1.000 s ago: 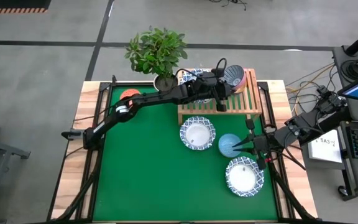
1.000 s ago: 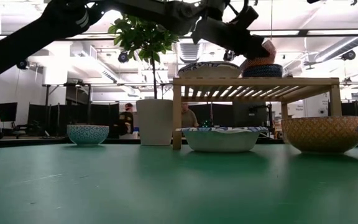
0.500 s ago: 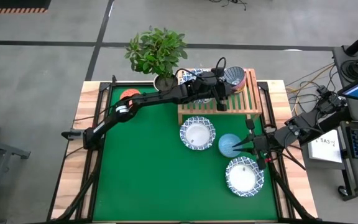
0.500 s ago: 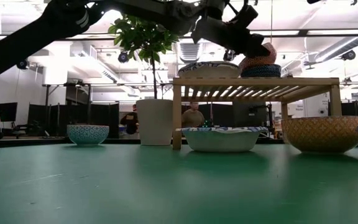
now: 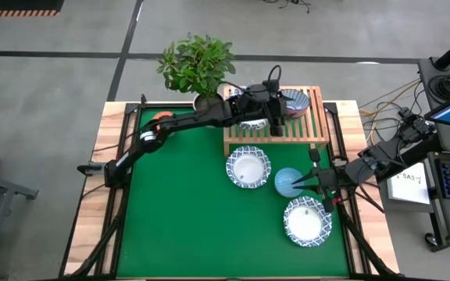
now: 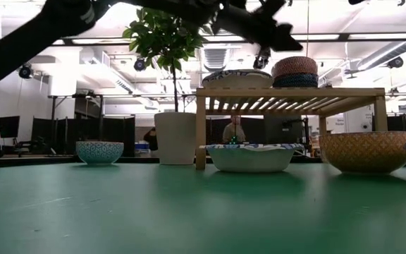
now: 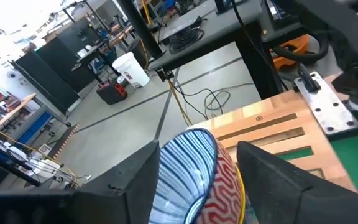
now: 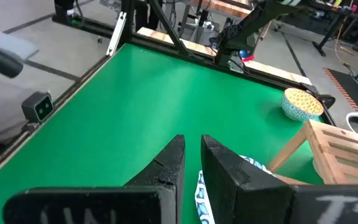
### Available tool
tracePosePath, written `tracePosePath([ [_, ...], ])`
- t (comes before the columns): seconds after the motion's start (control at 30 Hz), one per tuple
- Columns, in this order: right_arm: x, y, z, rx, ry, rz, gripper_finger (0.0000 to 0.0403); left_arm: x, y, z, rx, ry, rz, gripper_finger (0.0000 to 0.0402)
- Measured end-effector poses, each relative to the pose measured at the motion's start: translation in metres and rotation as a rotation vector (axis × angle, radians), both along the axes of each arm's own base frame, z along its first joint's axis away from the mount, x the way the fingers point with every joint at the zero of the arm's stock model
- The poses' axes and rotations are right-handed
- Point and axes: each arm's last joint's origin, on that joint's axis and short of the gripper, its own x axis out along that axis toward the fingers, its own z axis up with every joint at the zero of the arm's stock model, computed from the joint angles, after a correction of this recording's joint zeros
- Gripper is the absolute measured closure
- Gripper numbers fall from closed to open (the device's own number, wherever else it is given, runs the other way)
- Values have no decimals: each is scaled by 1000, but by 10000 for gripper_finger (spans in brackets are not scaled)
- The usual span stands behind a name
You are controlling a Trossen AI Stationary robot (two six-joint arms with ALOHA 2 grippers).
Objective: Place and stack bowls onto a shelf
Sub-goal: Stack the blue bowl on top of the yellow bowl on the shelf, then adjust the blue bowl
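Observation:
An orange-red bowl [image 5: 297, 100] with a blue-striped inside sits level in a dark blue bowl [image 6: 296, 80] at the right end of the wooden shelf [image 5: 272, 133]. A white bowl with a blue rim [image 6: 237, 76] rests on the slats to its left. My left gripper [image 6: 277, 34] is open, up and to the left of the stack. In the left wrist view its fingers stand on either side of the orange-red bowl [image 7: 194, 174]. My right gripper [image 5: 307, 183] is shut, with its tips over the right rim of a light blue bowl [image 5: 286, 182] on the green mat. My right gripper reaches level from the table's right to the light blue bowl's right rim [image 5: 297, 184]. I cannot tell whether its fingertips touch that rim: its own wrist view looks past the bowl.
Two white bowls with blue rims lie on the mat, one in front of the shelf [image 5: 248, 166] and one near the right front [image 5: 307, 221]. A yellow-orange bowl [image 5: 161, 119] sits at the far left. A potted plant [image 5: 196, 62] stands beside the shelf's left end.
My left gripper has let go of the orange-red bowl and risen a little. The bowl was held tilted over the dark blue bowl. It now sits level inside it.

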Motion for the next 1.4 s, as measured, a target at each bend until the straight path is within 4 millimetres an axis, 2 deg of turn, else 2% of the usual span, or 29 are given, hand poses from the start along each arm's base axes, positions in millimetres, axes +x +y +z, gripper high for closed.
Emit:
tracePosePath([
  [0.1,2,-1,6,50,-61,-82,360,-14,-4,16,-16,61,-1,195],
  [0.27,5,-10,15,106,-189,-435,360,-47,-13,46,-136,152,20,199],
  [0.37,7,-17,18,138,-239,-579,361,-71,-21,67,-248,187,15,205],
  [0.57,14,-37,29,233,-348,-711,389,-111,-42,101,-458,176,-119,217],
  [0.73,20,-57,30,253,-368,-763,394,-137,-74,121,-473,141,-212,223],
  [1.0,26,-93,27,267,-373,-894,394,-180,-118,116,-453,64,-277,229],
  [1.2,29,-118,21,242,-340,-991,394,-219,-133,96,-473,-28,-272,229],
  [1.4,34,-139,8,242,-262,-1087,394,-257,-140,79,-511,-140,-313,229],
])
